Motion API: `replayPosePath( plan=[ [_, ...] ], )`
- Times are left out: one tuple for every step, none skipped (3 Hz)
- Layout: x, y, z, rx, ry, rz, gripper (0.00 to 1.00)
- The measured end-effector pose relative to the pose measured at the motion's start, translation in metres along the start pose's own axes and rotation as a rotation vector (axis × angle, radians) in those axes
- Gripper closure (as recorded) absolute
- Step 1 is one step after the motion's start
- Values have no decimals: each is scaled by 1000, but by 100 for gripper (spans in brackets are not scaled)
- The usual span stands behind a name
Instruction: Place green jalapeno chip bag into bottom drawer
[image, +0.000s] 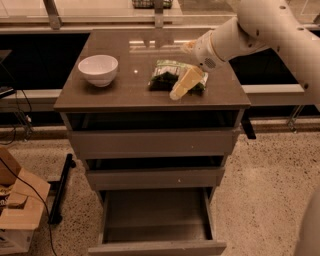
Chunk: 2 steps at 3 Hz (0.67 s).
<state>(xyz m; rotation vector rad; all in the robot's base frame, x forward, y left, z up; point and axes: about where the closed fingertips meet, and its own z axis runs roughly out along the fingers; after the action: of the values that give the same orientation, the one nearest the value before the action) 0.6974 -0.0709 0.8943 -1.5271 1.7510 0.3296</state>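
Note:
The green jalapeno chip bag (167, 75) lies flat on the cabinet top (125, 92), right of centre. My gripper (181, 86) reaches in from the upper right on a white arm and hangs over the bag's right part, its pale finger pointing down-left. The bottom drawer (155, 217) is pulled open below, its flat floor bare.
A white bowl (98, 69) stands on the left of the cabinet top. The two upper drawers (150, 145) are slightly open. A cardboard box (17, 210) and cables lie on the floor at the left. A dark stand (60, 187) leans beside the cabinet.

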Motion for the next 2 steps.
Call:
replayPosePath(
  plan=[
    [13, -24, 21, -19, -21, 7, 0],
    [36, -41, 40, -37, 16, 50, 0]
  ],
)
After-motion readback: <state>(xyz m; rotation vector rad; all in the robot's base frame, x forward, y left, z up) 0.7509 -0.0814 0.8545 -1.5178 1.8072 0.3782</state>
